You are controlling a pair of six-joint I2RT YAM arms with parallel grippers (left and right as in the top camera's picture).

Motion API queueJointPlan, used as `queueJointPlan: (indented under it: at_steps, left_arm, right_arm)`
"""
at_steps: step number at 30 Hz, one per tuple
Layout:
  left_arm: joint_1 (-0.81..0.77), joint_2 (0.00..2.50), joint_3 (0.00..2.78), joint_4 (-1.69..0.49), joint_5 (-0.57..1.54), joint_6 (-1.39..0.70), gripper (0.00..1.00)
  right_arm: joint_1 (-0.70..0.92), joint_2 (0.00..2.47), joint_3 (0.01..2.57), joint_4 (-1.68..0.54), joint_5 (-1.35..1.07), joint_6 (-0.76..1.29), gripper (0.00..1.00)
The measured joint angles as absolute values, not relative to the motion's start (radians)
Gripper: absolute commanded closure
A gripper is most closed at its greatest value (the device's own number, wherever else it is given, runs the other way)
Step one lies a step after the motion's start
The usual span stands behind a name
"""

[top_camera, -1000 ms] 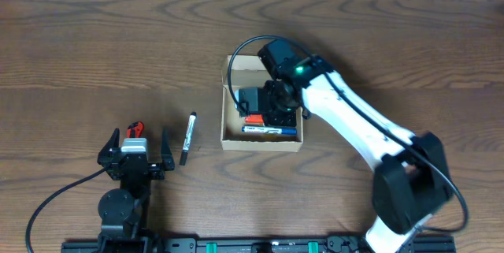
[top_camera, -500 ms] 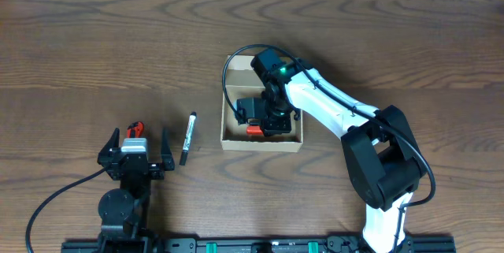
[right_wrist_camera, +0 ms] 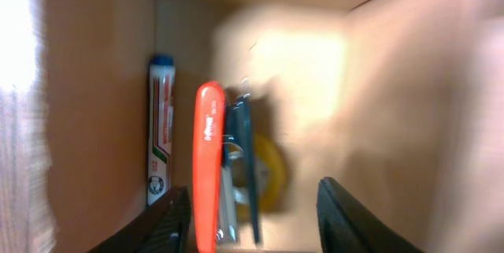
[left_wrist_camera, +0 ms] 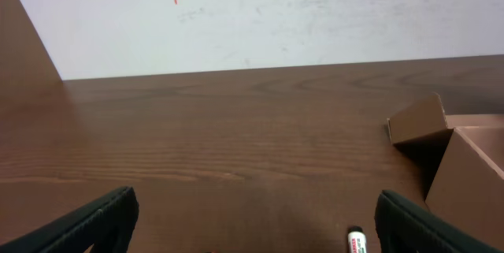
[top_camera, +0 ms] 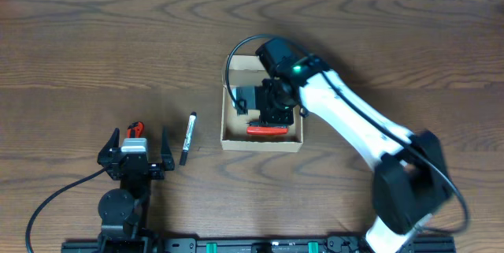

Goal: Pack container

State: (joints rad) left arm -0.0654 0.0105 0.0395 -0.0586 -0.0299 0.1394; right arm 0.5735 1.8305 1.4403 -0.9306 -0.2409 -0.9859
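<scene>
Left gripper [top_camera: 138, 143]: parked at the near left edge of the table [top_camera: 94, 48], jaws apart, nothing between them. A small red-and-black item [top_camera: 136, 129] sits just past its fingers. You cannot tell what it is.

Black marker [top_camera: 188, 137]: lies loose on the table, between the left gripper and the container, well apart from the box. The left wrist view cuts off all but its tip. Judge it not yet packed.

Container [top_camera: 260, 144]: sits at table centre, flap [top_camera: 248, 64] open on the far side.

Right gripper [right_wrist_camera: 252, 206]: reaches down inside the container, jaws apart. An orange-handled tool [right_wrist_camera: 208, 158] stands between the fingers. A gap appears to separate it from them, so treat it as released.

Hazards:
- A finger that catches the orange-handled tool or the box wall on withdrawal may lift or drag the container.
- The arm's cable loops close to the flap and may snag it.

Visibility limits:
- From overhead, the arm hides most of the contents.
- The right wrist view is blurred. A blue-capped marker [right_wrist_camera: 160, 139] lies against the wall. A yellow object [right_wrist_camera: 274, 170] behind the tool cannot be identified.
</scene>
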Motion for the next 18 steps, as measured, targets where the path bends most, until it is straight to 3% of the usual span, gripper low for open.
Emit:
queueJointPlan:
  at_steps: [2, 3, 6, 7, 13, 18]
  left_arm:
    - [-0.065, 0.01, 0.039, -0.059, -0.03, 0.139, 0.05]
    - [-0.065, 0.01, 0.039, -0.059, -0.03, 0.139, 0.05]
    - [-0.065, 0.01, 0.039, -0.058, -0.03, 0.129, 0.04]
    - [-0.065, 0.01, 0.039, -0.059, -0.03, 0.113, 0.05]
    - [-0.065, 0.021, 0.077, -0.144, -0.005, -0.038, 0.04]
    - [-0.065, 0.209, 0.287, -0.301, 0.031, -0.136, 0.05]
  right_arm:
    - [0.57, 1.771, 1.445, -0.93, -0.251, -0.966, 0.51]
    - [0.567, 1.74, 1.446, -0.93, -0.255, -0.951, 0.45]
    - [0.549, 1.661, 1.448, -0.929, -0.266, -0.888, 0.2]
    - [0.537, 1.635, 1.448, -0.927, -0.269, -0.851, 0.03]
    - [0.405, 1.506, 1.452, -0.898, -0.282, -0.609, 0.01]
    - [0.223, 1.468, 1.456, -0.893, -0.285, -0.429, 0.01]
